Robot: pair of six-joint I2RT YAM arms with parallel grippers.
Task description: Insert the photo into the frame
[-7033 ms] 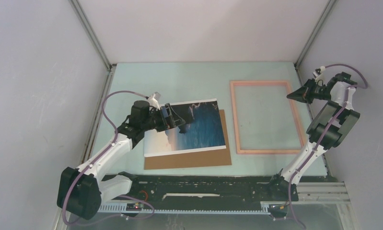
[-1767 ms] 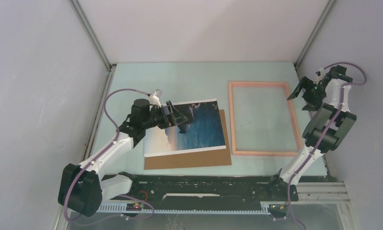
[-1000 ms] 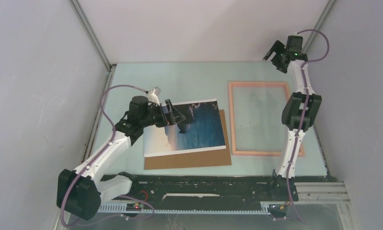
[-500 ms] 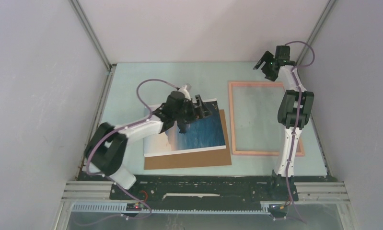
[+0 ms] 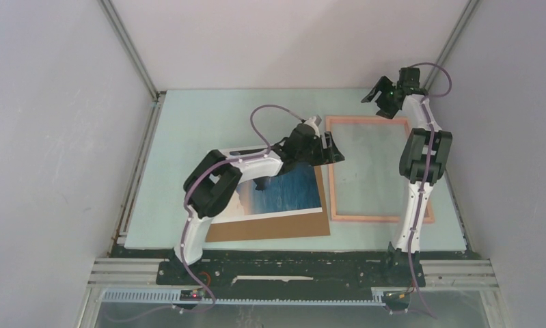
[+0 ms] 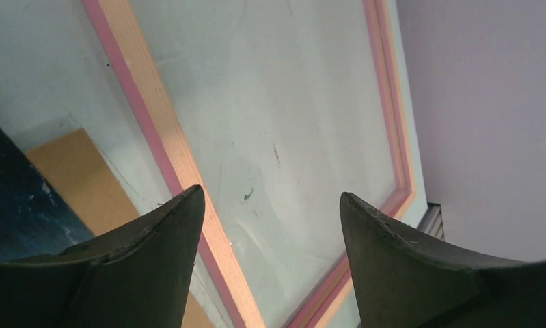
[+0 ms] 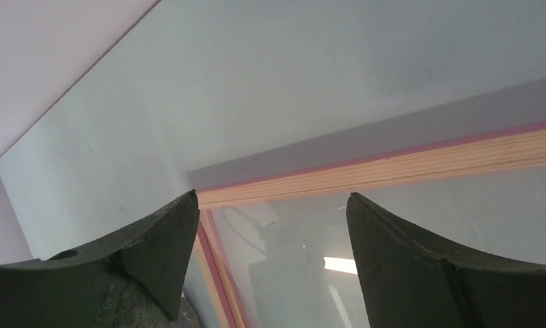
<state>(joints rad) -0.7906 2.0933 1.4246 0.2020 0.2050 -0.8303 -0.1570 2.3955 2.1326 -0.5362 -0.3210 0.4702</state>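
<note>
The photo (image 5: 287, 190), blue sea with a white border, lies flat on a brown cardboard sheet (image 5: 270, 229) at mid-table; my left arm hides its upper left part. The salmon-pink frame (image 5: 332, 184) lies flat to its right. My left gripper (image 5: 333, 150) hovers open over the frame's left rail (image 6: 167, 137), nothing between its fingers; a dark corner of the photo (image 6: 10, 205) shows at the left wrist view's edge. My right gripper (image 5: 383, 92) hangs open above the frame's far rail (image 7: 393, 164), holding nothing.
The cardboard (image 6: 85, 178) sticks out past the photo toward the frame's left rail. Grey enclosure walls (image 5: 502, 137) stand close on the right and at the back. The frame's see-through middle (image 7: 406, 246) reflects the arm and a light.
My left arm has swung right, from above the photo to the frame's left rail, its jaws narrowing a little. My right gripper has shifted slightly near the frame's far edge. The photo has stayed put.
</note>
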